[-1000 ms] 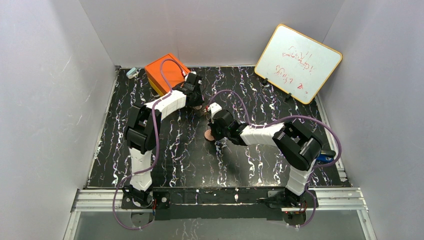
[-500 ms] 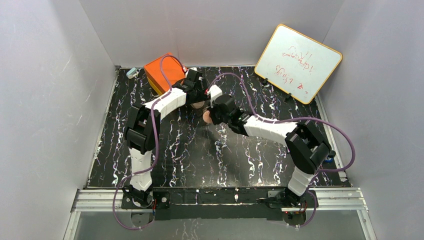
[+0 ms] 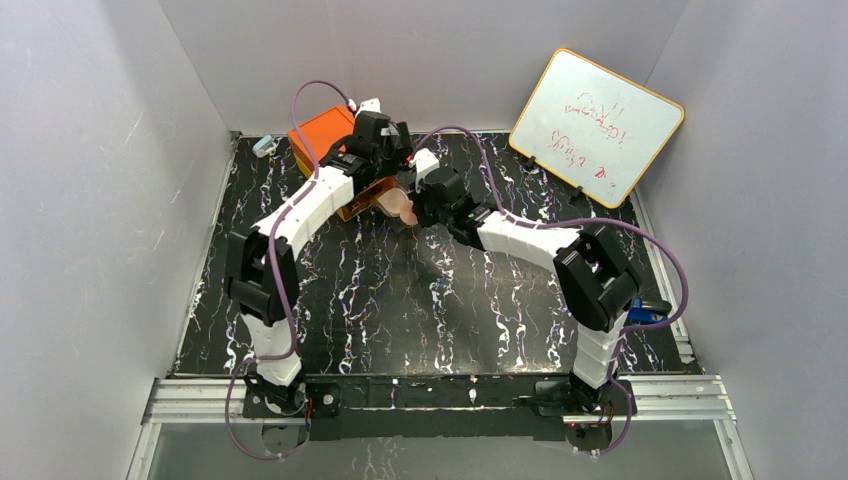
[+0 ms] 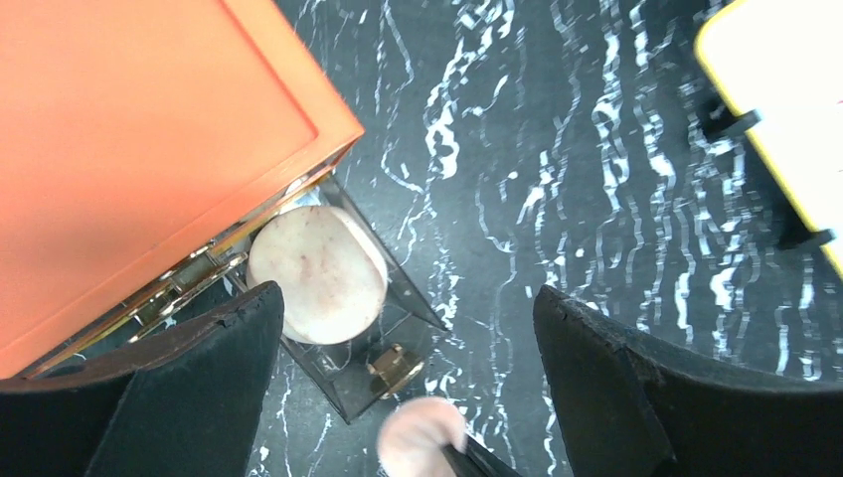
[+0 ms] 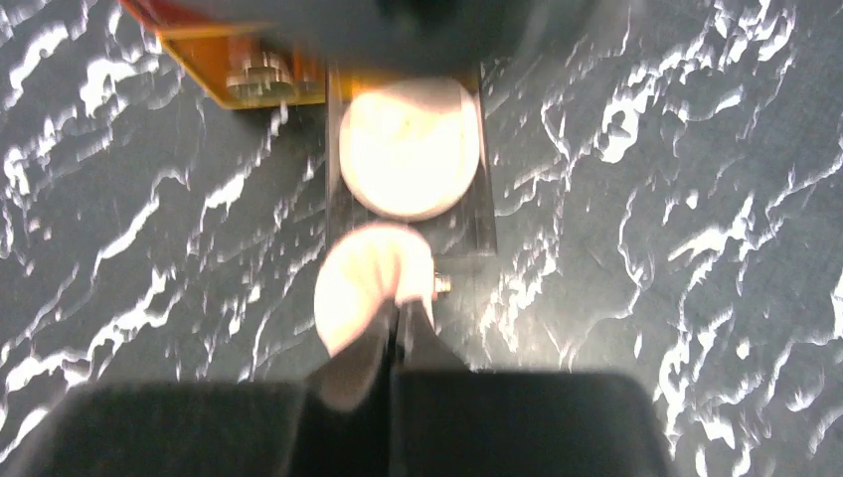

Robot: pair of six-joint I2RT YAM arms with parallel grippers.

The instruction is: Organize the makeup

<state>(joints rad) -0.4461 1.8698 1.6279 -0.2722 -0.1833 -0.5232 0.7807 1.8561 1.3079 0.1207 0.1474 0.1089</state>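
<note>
An orange box stands at the back left with its clear drawer pulled out. One peach-pink makeup disc lies in the drawer. My right gripper is shut on a second peach-pink disc, held just in front of the drawer's gold knob. My left gripper hangs open above the drawer front, its fingers wide apart and holding nothing.
A yellow-framed whiteboard leans at the back right. A blue object lies at the table's right edge behind the right arm. A small pale object sits in the back left corner.
My left gripper has opened and risen above the box and drawer. My right gripper carried its disc from the table's middle back to the drawer front.
</note>
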